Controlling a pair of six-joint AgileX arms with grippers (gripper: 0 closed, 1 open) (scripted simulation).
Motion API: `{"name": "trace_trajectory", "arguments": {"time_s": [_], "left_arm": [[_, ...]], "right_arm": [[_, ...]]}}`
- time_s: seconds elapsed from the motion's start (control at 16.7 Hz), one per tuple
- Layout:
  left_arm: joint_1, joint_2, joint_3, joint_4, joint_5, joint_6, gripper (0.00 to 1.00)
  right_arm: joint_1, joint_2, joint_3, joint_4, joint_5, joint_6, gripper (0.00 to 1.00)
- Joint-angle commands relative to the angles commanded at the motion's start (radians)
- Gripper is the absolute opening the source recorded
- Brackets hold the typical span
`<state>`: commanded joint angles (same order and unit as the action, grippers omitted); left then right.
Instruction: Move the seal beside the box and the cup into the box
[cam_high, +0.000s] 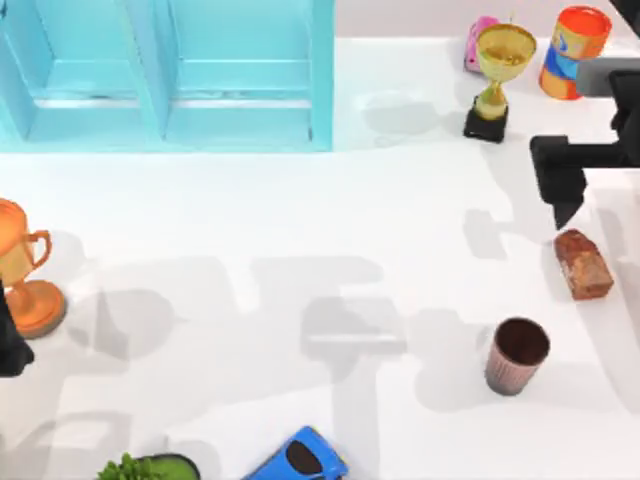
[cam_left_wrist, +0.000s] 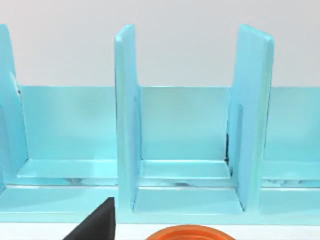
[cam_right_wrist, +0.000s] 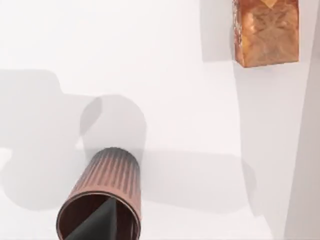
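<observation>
Right gripper (cam_high: 566, 205) is hovering over the table's right side; only one dark finger tip is showing, so whether the jaws are wide or narrow cannot be told. The seal (cam_high: 583, 264) is lying on its side just beyond that tip, apart from it, nothing held. The cup (cam_high: 516, 355) is standing upright further out past the seal, toward the near edge, mouth up. The box (cam_high: 170, 70) is sitting well apart from the jaws, at the far left of the table.

Handling judgement: the seal is looking like a rigid, light block with flat long faces, so pinching across its short width at mid-length should be seating the pads squarely; the mottled surface is probably giving fair grip. The cup is looking thin-walled and light, tapering downward; its ribs should be helping friction, but a grip low on the taper is risking a slip, so taking it across the upper wall or over the rim is looking safer. It would tip easily if nudged.

View notes: the right wrist view is giving the seal (cam_right_wrist: 266, 31) and the cup (cam_right_wrist: 102, 197) close up, ribs and dark interior clear. The left wrist view is facing the box (cam_left_wrist: 190, 130), showing its upright dividers and open compartments. Left gripper (cam_high: 12, 350) is sitting parked at the left edge beside an orange trophy (cam_high: 25, 270), jaw state not readable
</observation>
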<state>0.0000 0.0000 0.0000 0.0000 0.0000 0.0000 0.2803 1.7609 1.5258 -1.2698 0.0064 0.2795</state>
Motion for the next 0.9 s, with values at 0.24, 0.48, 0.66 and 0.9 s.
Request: {"name": "trace_trajectory", "arguments": {"time_s": [0.24,0.48,0.66,0.9], "left_arm": [[0.000,0.000,0.000,0.000,0.000,0.000,1.00],[0.000,0.000,0.000,0.000,0.000,0.000,1.00],[0.000,0.000,0.000,0.000,0.000,0.000,1.00],[0.000,0.000,0.000,0.000,0.000,0.000,1.00]], "right_arm": [[0.140,-0.062,-0.176,0.053,-0.004,0.150,1.00],[0.192,-0.088,-0.231,0.075,-0.007,0.204,1.00],[0.188,-0.083,-0.231,0.075,-0.007,0.203,1.00],[0.191,-0.059,-0.303,0.176,-0.007,0.203,1.00]]}}
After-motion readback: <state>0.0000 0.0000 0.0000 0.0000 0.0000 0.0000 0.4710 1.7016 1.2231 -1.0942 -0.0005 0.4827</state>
